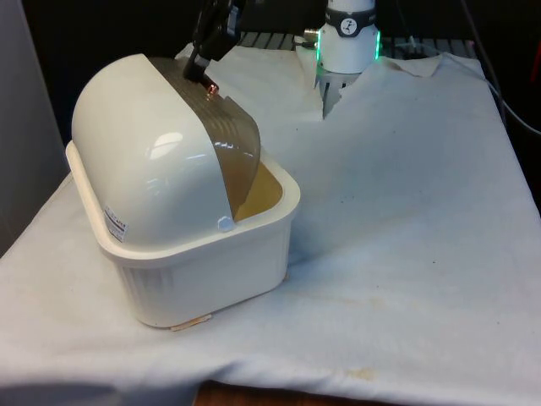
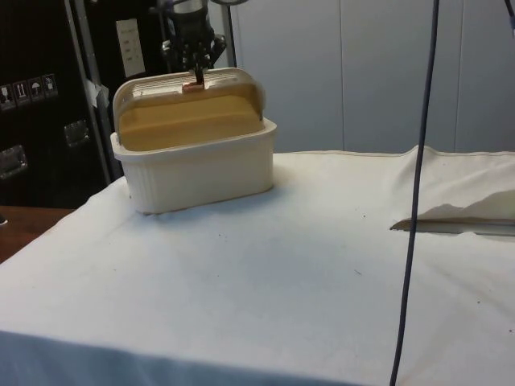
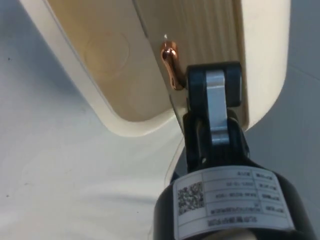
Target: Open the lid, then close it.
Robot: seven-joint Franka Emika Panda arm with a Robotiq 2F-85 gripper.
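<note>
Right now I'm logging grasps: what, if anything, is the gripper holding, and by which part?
The gripper holds nothing; its closed fingers are at the copper handle of the bread box's roll-top lid, on the lid's raised edge.

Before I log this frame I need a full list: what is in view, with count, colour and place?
bread box: one, cream, at the front view's left on the table, its inside exposed.
lid: one, smoky translucent roll-top, slid mostly back over the dome.
handle: one, copper, at the lid's edge.
cloth: one, white, covering the table.
cable: one, dark, hanging in the side view's foreground.
gripper: one, black, at the handle atop the box.
</note>
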